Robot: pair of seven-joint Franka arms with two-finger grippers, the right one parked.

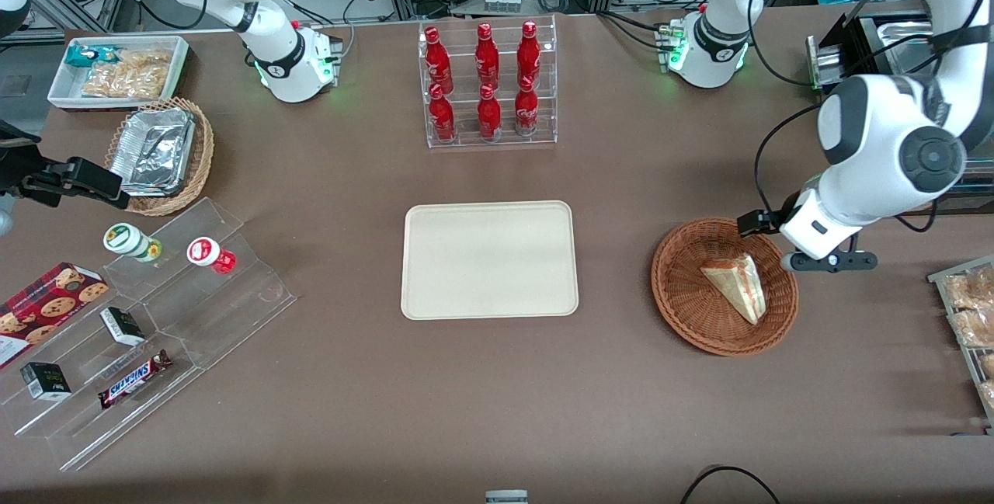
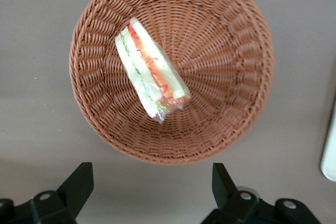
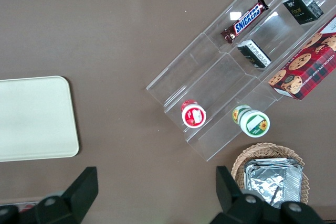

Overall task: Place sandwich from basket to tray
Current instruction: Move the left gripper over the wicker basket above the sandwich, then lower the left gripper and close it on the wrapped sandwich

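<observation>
The sandwich (image 1: 738, 286), a clear-wrapped white wedge with red and green filling, lies in the round reddish-brown wicker basket (image 1: 683, 310). It also shows in the left wrist view (image 2: 152, 72), inside the basket (image 2: 231, 51). The left gripper (image 1: 808, 252) hovers above the basket's rim on the side toward the working arm's end. In the left wrist view the gripper (image 2: 152, 187) is open and empty, its fingers over bare table just outside the rim. The cream tray (image 1: 489, 259) lies flat and bare at the table's middle, beside the basket.
A clear rack of red bottles (image 1: 488, 85) stands farther from the front camera than the tray. A stepped acrylic shelf with snacks (image 1: 155, 318), a tan basket of foil trays (image 1: 159, 154) and a white bin (image 1: 120, 69) lie toward the parked arm's end. A wire rack of pastries (image 1: 971, 318) sits at the working arm's end.
</observation>
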